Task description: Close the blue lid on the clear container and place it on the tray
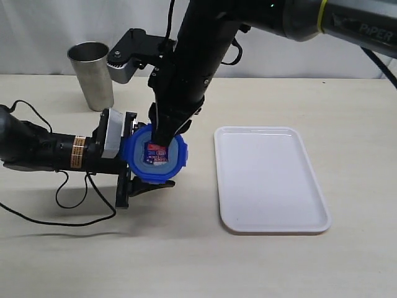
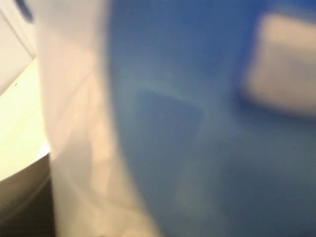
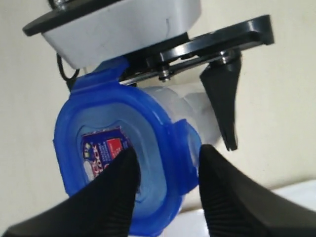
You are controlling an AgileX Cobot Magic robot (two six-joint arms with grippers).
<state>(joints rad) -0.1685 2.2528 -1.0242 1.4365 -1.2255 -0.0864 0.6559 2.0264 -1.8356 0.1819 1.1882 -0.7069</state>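
Observation:
The blue lid (image 1: 155, 155) with its red-and-white sticker sits on top of the clear container (image 3: 192, 106); in the exterior view the lid hides most of the container's body. My left gripper (image 1: 146, 155) reaches in from the left and is shut on the container, one black finger (image 3: 222, 98) lying against its wall. My right gripper (image 1: 166, 139) comes down from above and is part open at the lid (image 3: 163, 143): one fingertip is beside the sticker and the other sits outside a side flap. The left wrist view is a blur of blue lid (image 2: 207, 148) and clear plastic. The white tray (image 1: 267, 186) lies flat to the right.
A grey steel tumbler (image 1: 93, 74) stands at the back left. The left arm's black cable (image 1: 80, 211) loops over the table in front of that arm. The tray's near edge lies a short way right of the lid.

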